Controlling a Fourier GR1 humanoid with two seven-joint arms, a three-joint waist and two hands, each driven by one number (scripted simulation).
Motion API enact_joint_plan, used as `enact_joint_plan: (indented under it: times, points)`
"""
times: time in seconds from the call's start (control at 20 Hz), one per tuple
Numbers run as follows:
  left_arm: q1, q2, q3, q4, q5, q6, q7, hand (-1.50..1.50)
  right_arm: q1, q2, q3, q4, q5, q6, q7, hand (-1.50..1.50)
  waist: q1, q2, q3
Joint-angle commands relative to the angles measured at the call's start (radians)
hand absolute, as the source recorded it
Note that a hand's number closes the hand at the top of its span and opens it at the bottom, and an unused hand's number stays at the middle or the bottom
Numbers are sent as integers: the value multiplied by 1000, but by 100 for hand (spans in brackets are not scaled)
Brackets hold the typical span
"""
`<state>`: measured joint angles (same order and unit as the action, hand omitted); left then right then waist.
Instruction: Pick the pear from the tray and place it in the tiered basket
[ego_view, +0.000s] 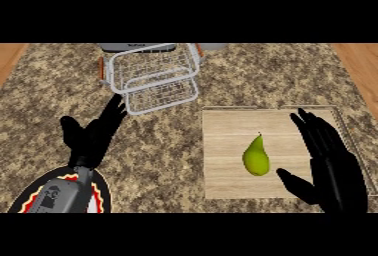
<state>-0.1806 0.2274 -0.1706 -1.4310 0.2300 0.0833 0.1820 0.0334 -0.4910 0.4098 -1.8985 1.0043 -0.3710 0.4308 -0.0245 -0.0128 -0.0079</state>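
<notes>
**Pear not yet picked up; both hands open**

Head view. The task looks to be at its very start. The pear (255, 156) lies on the tray (225, 127), a little towards four o'clock from the view's centre, with its stem pointing to twelve o'clock. Nothing grips it. The right hand (336, 170) shows at the pear's three o'clock, over the tray's right part. Its fingers are straight and spread, pointing to about eleven o'clock, and its thumb reaches towards the fruit's lower end without touching it. The left hand (88, 142) sits at nine o'clock over the counter (162, 155), fingers relaxed and extended, holding nothing. The tiered basket (151, 70) stands at about eleven o'clock, well apart from the pear, and nothing can be seen in it. By this reading the grasp, the lift, the carry across the counter and the placing all remain to be done.

As for materials, the pear is a smooth yellow-green teardrop, broad at the bottom and narrowing to a thin dark stem; its rounded skin would likely roll if nudged. The tray is a flat rectangle of pale wood grain with a low raised rim. The basket is open pale wire mesh in stacked rectangular tiers, tilted in the view. The counter is speckled brown and cream stone. At seven o'clock a round black plate (22, 197) with a red and yellow patterned rim lies partly under the grey left forearm (63, 195).
</notes>
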Motion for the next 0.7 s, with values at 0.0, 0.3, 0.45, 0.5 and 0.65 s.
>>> enact_joint_plan:
  times: [0.0, 0.3, 0.45, 0.5, 0.65]
  points:
    - [21, -16, -15, -19, 1, -2, -3, 0, 47, 17, 97, -20, 272, 138, 196, -150, -2, -4, -3]
    - [17, 5, -17, -27, -7, -14, 5, 0, -19, 77, 154, 3, 574, 450, 478, -150, 15, -4, -4]
    - [-19, -16, -33, -23, 5, -26, 30, 0, -93, 232, 244, 58, 687, 606, 621, -150, 36, 8, -1]
    - [20, -8, -40, -27, -10, -31, -3, 0, -113, 285, 276, 64, 715, 680, 665, -150, 50, 7, -1]
    - [-28, -21, -26, -17, 0, -19, 25, 0, -193, 479, 336, 200, 804, 783, 771, -150, 54, 15, 4]
